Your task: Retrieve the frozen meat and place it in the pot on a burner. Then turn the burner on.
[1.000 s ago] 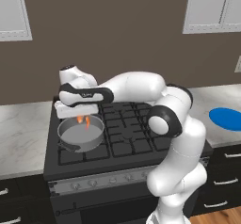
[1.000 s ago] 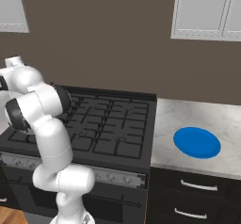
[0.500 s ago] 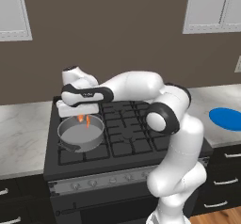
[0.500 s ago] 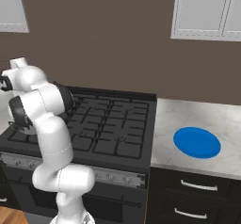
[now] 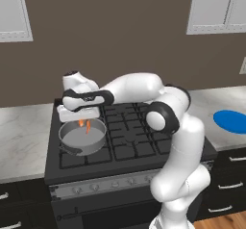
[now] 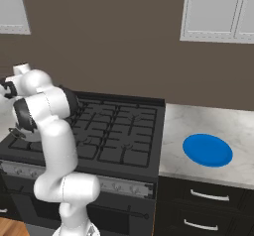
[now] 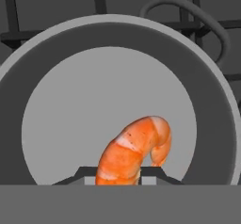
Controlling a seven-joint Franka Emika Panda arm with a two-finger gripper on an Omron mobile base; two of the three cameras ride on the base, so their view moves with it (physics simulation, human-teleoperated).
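The frozen meat [image 7: 134, 152], a small curled orange piece, hangs between my fingertips just above the pot. My gripper [image 5: 84, 121] is shut on the frozen meat [image 5: 85, 125] and points straight down over the pot's middle. The shallow grey pot [image 5: 77, 137] sits on the front left burner [image 5: 62, 158] of the black range. In the hand view the pot's rim [image 7: 42, 58] rings its bare floor, and its dark handle [image 7: 207, 20] curves off to the upper right. My gripper [image 7: 117, 176] sits at the bottom of that view.
A flat blue plate [image 6: 207, 149] lies on the marble counter to the right of the range [image 6: 119, 131]. A row of knobs [image 5: 110, 184] runs along the range's front panel. White wall cabinets hang above at both sides.
The arm has shifted only slightly. The frozen meat stays gripped over the pot.
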